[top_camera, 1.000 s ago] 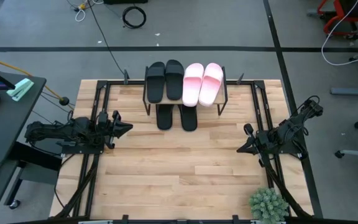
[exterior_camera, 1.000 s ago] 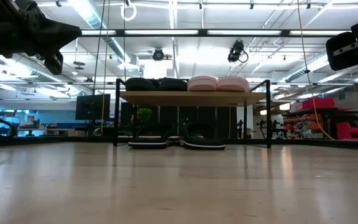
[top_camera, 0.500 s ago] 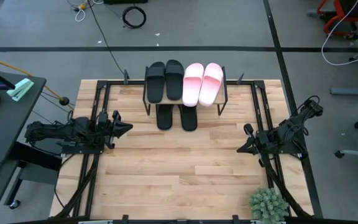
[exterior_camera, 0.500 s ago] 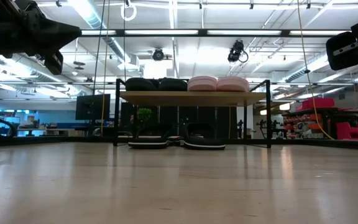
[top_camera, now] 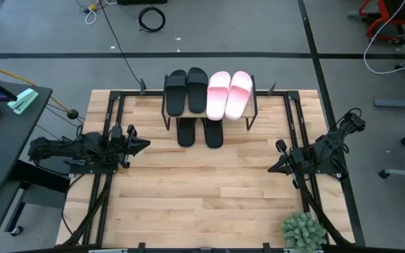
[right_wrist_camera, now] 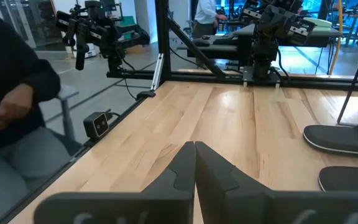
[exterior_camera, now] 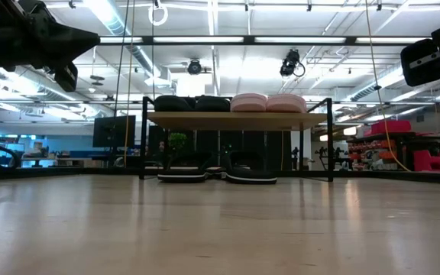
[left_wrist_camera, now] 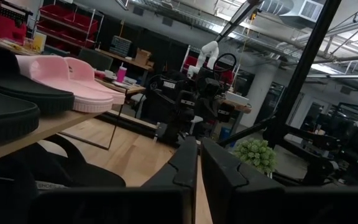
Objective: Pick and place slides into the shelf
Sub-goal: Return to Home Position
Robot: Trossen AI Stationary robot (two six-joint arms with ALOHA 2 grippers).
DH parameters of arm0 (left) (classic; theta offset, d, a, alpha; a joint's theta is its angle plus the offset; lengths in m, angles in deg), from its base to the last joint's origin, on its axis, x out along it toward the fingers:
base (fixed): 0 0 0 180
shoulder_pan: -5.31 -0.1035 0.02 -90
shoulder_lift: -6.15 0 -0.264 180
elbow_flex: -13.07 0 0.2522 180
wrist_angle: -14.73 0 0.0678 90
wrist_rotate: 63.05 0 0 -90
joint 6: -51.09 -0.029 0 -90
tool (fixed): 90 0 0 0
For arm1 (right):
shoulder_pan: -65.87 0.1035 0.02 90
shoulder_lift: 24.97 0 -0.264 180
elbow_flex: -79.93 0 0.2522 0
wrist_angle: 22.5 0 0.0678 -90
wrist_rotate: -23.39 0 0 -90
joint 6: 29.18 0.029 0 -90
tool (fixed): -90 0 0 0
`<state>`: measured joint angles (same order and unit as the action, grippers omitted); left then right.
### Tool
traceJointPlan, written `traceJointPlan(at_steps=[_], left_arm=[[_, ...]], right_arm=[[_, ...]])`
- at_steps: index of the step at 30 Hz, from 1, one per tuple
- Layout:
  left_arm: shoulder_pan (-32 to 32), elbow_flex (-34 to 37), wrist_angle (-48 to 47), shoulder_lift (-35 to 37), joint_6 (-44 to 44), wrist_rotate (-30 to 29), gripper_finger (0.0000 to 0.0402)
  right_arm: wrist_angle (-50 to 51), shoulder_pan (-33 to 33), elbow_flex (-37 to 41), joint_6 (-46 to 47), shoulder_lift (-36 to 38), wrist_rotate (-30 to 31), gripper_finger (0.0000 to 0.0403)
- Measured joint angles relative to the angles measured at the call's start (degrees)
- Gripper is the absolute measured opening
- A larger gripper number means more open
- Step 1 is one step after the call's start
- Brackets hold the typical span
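My left arm lies folded low along the left edge of the table point(top_camera: 209, 190). Its left gripper point(top_camera: 145, 145) points inward across the wood, and the two dark fingers are pressed together with nothing between them. My right arm is folded the same way at the right edge. The right gripper point(top_camera: 270, 169) points back toward the middle, fingers likewise closed on nothing. Both grippers are well apart from the shelf point(exterior_camera: 235, 120), which stands at the far edge of the table, midway between the arms. On its top board, side by side, lie two black slides point(top_camera: 186, 91) on the left and two pink slides point(top_camera: 229, 94) on the right. The other two black slides point(top_camera: 200, 133) sit on the table under the board, their ends sticking out toward the front. A small potted plant point(top_camera: 302, 230) stands at the near right corner.
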<state>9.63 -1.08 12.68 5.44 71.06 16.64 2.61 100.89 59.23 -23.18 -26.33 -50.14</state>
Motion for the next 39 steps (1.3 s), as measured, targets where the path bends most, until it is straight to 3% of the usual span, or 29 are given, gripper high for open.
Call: traceJointPlan(at_steps=[10, 25, 39], left_arm=[[0.0, 0.0, 0.0, 0.0, 0.0, 0.0, 0.0038], [0.0, 0.0, 0.0, 0.0, 0.0, 0.0, 0.0023], [0.0, 0.0, 0.0, 0.0, 0.0, 0.0, 0.0033]], right_arm=[[0.0, 0.0, 0.0, 0.0, 0.0, 0.0, 0.0013], [0.0, 0.0, 0.0, 0.0, 0.0, 0.0, 0.0013], [0.0, 0.0, 0.0, 0.0, 0.0, 0.0, 0.0013]])
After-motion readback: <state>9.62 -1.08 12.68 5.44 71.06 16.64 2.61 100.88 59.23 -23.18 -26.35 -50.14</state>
